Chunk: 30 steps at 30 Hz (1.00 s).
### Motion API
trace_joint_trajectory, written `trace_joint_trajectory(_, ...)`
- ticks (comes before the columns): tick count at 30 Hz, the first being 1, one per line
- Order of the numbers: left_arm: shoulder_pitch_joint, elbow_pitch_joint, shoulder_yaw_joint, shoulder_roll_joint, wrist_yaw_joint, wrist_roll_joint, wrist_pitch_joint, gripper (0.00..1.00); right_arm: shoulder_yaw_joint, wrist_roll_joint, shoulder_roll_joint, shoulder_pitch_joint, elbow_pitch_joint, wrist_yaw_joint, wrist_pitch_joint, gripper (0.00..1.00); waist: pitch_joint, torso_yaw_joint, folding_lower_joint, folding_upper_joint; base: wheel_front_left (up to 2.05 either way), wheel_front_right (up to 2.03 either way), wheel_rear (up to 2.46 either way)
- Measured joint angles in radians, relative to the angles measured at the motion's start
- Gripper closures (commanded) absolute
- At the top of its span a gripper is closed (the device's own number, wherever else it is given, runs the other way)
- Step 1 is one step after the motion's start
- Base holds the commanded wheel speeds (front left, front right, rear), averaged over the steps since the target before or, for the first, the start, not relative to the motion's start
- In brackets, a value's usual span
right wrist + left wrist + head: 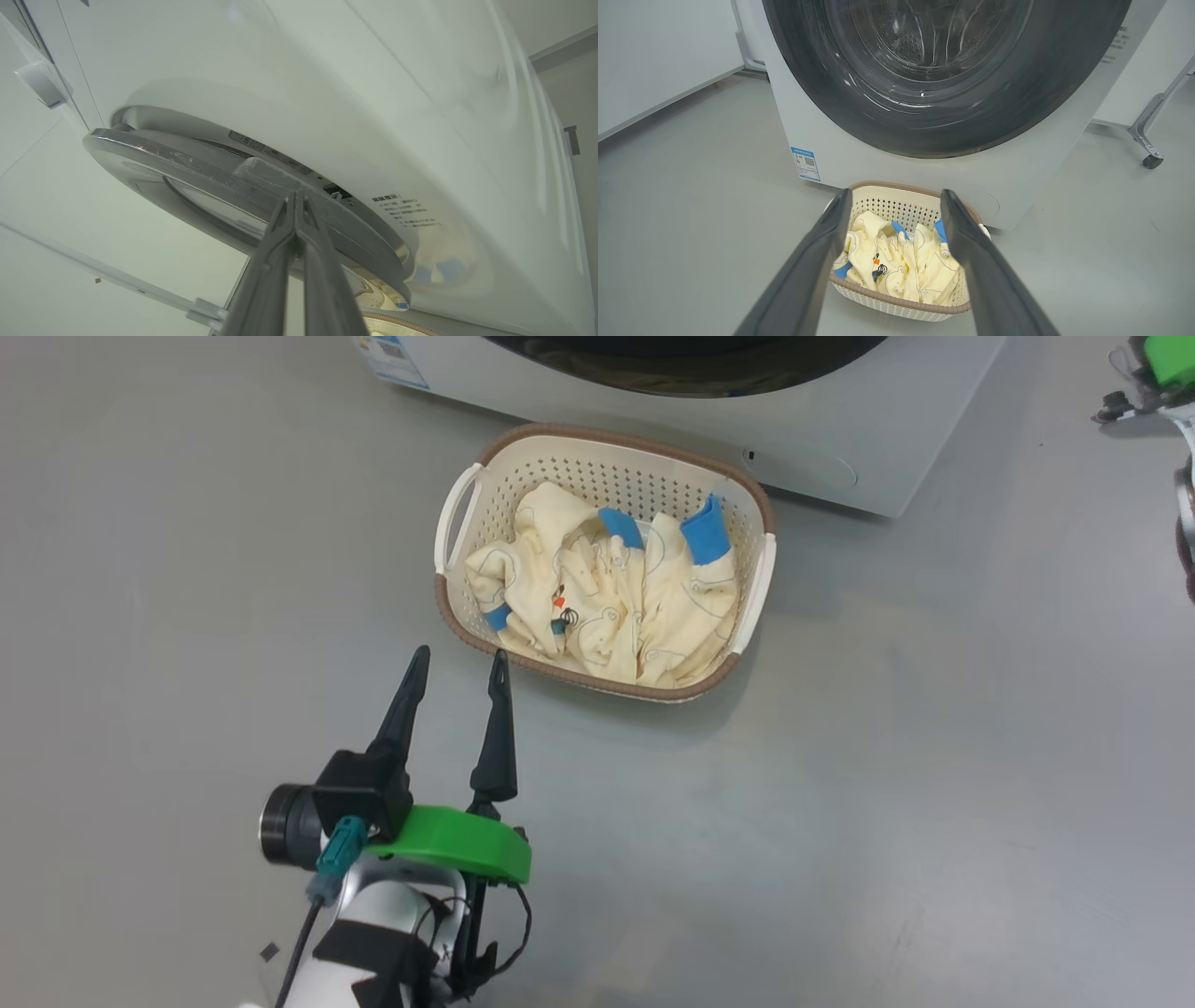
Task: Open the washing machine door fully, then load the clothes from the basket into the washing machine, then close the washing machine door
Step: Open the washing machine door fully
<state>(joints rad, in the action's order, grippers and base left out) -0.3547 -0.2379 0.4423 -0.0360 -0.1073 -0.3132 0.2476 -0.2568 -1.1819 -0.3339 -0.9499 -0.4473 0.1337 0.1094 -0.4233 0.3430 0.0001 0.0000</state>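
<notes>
We see L gripper w/ jaws apart, near side of the basket w/ clothes; R gripper jaws together, tips at washing machine door edge.

Cream-yellow clothes with blue cuffs lie crumpled in the cream perforated basket, which sits just before the white washing machine, below its black-rimmed washing machine door.

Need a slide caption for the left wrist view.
Open left gripper aimed at the basket of clothes on the floor before the washing machine.
</notes>
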Motion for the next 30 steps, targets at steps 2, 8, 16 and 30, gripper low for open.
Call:
trace_joint_trajectory(2, -0.005, 0.002, 0.010, 0.000, -0.003, -0.007, 0.000, 0.00, -0.017, 0.005, -0.011, -0.029, -0.017, 0.000, 0.003, 1.00, -0.012, 0.012, 0.0000, 0.0000, 0.00, 0.00, 0.00)
trace_joint_trajectory(8, -0.019, 0.012, 0.028, 0.000, -0.014, -0.024, 0.000, 0.00, -0.053, 0.007, -0.022, -0.111, -0.060, 0.000, 0.007, 1.00, -0.048, 0.038, 0.0000, 0.0000, 0.00, 0.00, 0.00)
trace_joint_trajectory(16, -0.038, 0.023, 0.063, 0.001, -0.026, -0.054, 0.000, 0.00, -0.074, -0.007, -0.046, -0.194, -0.123, 0.000, 0.014, 1.00, -0.085, 0.079, -0.0001, 0.0000, 0.00, 0.00, 0.00)
trace_joint_trajectory(30, -0.057, 0.029, 0.090, 0.002, -0.036, -0.071, 0.000, 0.00, -0.112, -0.132, -0.042, -0.261, -0.172, 0.000, 0.089, 1.00, -0.115, 0.104, -0.0002, 0.0000, 0.00, 0.00, 0.00)
